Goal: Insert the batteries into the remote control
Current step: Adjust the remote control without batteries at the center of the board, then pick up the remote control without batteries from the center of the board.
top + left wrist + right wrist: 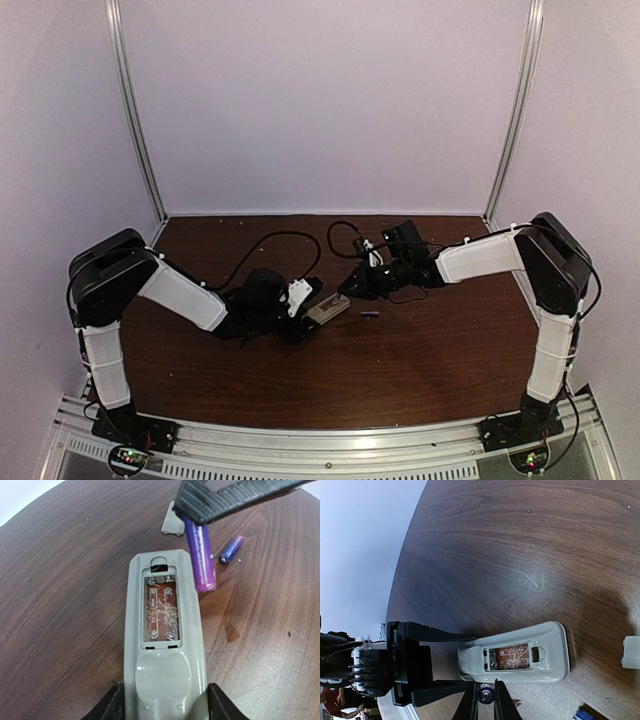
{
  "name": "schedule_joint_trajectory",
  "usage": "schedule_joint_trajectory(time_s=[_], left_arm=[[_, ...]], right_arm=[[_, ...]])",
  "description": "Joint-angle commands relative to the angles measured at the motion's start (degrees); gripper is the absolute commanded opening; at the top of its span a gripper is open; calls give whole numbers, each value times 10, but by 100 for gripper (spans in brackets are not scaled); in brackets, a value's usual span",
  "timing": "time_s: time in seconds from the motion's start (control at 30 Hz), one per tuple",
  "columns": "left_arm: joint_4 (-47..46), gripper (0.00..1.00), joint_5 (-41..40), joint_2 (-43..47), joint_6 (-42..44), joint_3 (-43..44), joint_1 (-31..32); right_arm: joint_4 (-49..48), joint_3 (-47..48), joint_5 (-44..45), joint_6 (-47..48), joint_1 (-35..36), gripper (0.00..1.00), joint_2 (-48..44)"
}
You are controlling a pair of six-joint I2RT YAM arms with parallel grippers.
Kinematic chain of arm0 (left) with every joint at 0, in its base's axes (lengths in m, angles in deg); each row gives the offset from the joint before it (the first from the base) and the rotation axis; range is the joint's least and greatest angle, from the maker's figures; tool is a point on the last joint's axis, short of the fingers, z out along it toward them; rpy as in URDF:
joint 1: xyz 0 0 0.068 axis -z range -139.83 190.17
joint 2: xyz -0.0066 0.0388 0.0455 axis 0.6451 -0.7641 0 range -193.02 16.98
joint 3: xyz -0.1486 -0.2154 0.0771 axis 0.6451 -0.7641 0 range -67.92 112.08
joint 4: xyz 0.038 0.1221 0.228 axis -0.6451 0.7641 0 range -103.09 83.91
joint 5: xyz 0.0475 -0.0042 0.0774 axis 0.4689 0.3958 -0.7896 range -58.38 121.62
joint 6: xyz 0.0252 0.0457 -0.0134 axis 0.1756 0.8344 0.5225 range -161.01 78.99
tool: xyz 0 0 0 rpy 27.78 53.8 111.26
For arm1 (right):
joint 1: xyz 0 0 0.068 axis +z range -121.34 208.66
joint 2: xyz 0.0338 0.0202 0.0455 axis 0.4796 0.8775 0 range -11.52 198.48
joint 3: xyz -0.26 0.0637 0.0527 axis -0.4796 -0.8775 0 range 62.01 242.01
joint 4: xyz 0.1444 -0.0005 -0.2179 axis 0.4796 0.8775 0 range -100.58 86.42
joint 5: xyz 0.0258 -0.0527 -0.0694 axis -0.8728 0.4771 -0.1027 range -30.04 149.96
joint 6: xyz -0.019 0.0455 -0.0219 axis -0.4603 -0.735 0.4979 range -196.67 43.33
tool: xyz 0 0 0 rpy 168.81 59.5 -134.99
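the left gripper (pixel 165 707) is clamping the near end of the remote control (pixel 162 630), one finger on each long side. it is pinning the remote flat on the table (pixel 60 605), back up, so the open battery bay (pixel 161 607) is facing upward just ahead of its fingertips. the bay is showing bare board and contacts, with no cell in it yet.

the right gripper (pixel 486 702) is pinching the held battery (pixel 201 555) by one end. the rest of the cylinder is sticking out past its fingers, tilted, just beside the remote's long edge and not over the bay. that grip is leaving the free end ready to go in first, i judge.

the loose battery (pixel 231 549) is lying on the table just beyond the held one, apart from it. the cover piece (pixel 172 524) is resting past the remote's far end, off the route.

the bay's walls are looking narrow. the left fingers are sitting well back from the bay, so the right gripper is getting open space above it.
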Motion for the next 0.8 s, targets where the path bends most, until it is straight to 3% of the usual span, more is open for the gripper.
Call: schedule_joint_trajectory(time_s=[0.0,0.17,0.4,0.53,0.67,0.77], left_arm=[[-7,38,-36,-23,-22,-6,-1],[-10,39,-72,-27,-12,-14,2],[-25,62,-80,-36,-4,-26,11],[-37,67,-78,-37,-14,-29,11],[-42,67,-67,-42,-17,-26,11],[-44,59,-62,-44,-19,-24,11]], right_arm=[[-45,3,19,-15,3,4,30],[-39,27,30,-15,3,4,46],[-34,46,32,-12,3,4,58],[-22,56,37,-8,3,4,62],[-4,69,37,0,3,4,73],[5,75,33,5,5,4,78]])
